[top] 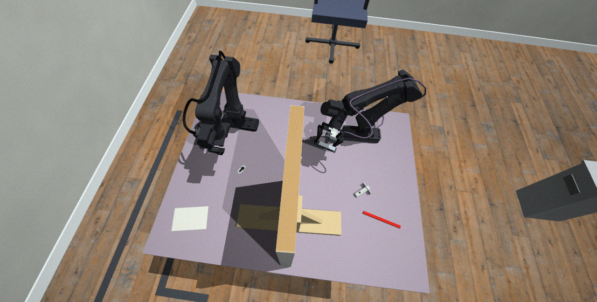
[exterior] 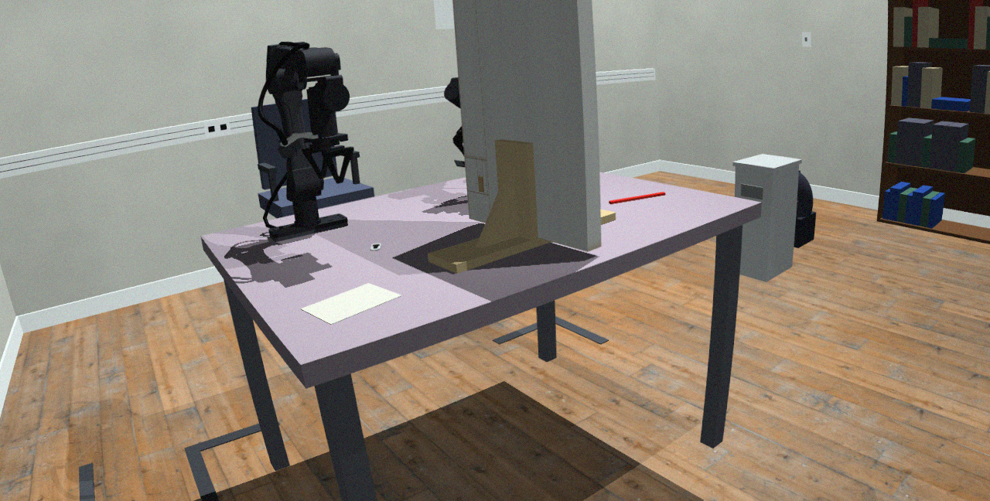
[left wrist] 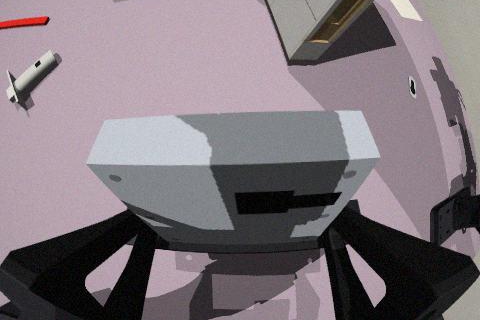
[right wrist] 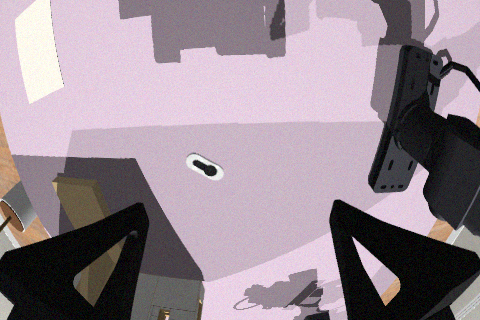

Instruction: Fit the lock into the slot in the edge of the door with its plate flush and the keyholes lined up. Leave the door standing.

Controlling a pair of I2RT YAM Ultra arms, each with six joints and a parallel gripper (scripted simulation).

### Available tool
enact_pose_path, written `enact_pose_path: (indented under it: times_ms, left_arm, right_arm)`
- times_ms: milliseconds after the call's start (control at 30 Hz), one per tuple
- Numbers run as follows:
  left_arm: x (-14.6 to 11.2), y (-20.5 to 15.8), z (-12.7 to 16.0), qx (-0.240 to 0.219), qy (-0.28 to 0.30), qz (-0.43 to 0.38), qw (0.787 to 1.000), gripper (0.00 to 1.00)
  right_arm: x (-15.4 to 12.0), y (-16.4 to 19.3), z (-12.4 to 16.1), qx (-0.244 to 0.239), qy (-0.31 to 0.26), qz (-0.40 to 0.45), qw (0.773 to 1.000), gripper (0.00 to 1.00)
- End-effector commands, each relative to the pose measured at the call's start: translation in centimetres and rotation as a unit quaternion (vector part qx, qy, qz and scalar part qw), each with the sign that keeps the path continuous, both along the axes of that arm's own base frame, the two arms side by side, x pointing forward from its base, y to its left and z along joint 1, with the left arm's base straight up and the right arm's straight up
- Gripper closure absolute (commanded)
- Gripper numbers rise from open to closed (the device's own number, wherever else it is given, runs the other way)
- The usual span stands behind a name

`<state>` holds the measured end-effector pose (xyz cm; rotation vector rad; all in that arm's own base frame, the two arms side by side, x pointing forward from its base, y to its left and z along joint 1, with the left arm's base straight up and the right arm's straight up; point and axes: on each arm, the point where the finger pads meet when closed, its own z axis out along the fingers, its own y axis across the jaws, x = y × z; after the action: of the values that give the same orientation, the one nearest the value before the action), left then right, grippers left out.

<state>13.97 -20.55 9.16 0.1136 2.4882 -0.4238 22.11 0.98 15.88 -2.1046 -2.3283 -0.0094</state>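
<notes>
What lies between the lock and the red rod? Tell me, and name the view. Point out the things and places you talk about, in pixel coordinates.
A small white T-shaped part (top: pixel 364 189) (left wrist: pixel 35 76) lies between the lock (top: pixel 327 147) (left wrist: pixel 160 187) and the red rod (top: pixel 381 219) (exterior: pixel 636 198) (left wrist: pixel 24 23); the top view shows it.
</notes>
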Motion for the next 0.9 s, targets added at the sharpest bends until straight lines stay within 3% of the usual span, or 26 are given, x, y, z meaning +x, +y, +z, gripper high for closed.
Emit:
enact_pose_path:
  times_ms: [0,867]
  left_arm:
    - [0.9,-0.9,1.9,-0.030,-0.048,-0.005,0.998,0.23]
    - [0.8,-1.1,2.9,-0.010,-0.123,-0.050,0.991,0.23]
  right_arm:
    - [-0.1,0.0,0.3,-0.003,-0.002,0.000,1.000,0.00]
    - [-0.1,0.0,0.3,-0.003,-0.002,0.000,1.000,0.00]
